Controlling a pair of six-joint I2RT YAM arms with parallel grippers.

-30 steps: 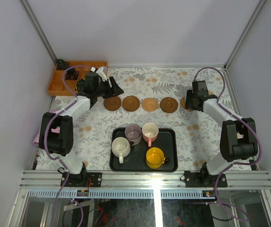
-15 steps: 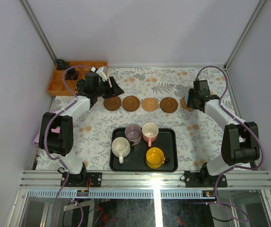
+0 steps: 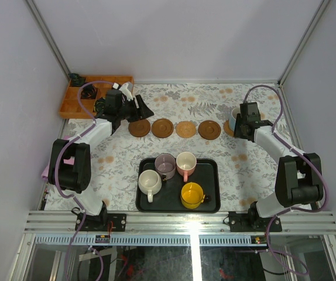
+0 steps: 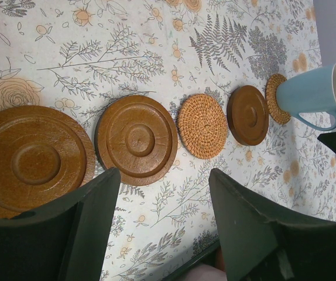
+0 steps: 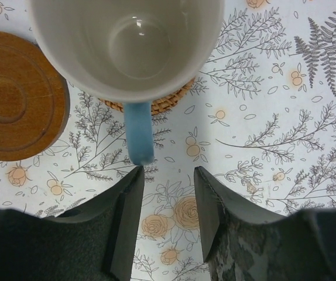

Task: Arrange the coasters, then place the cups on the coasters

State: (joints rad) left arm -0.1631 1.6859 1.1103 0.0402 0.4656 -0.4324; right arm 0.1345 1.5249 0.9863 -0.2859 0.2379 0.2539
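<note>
- Blue mug [image 5: 127, 41] is sitting upright on a woven coaster [image 5: 169, 105] at the right end of the row (coaster mostly hidden, only an edge is showing).
- Its handle [image 5: 139, 132] is pointing toward the right gripper [image 5: 167, 178].
- Right gripper is hanging released: fingers apart, nothing between them, tips just short of the handle and not touching it.
- Left gripper [image 4: 162, 181] is hovering over the left end of the row, jaws spread wide, gripping nothing.
- Coasters [image 3: 185, 129] are lying in a straight line across the far half of the table [image 3: 121, 170], five in all, close together without overlapping. Four are bare.
- Left to right they are running: two ridged wooden, one woven, one dark wooden, then the woven one under the mug.
- Tray [image 3: 212, 175] is sitting near the arm bases, carrying the other four mugs, all upright.
- Cream mug [image 3: 150, 182] is sitting front left, mauve mug [image 3: 165, 166] and pink mug [image 3: 186, 164] at the back, yellow mug [image 3: 192, 195] front right.
- Orange bin [image 3: 68, 105] is sitting at the far left corner.
</note>
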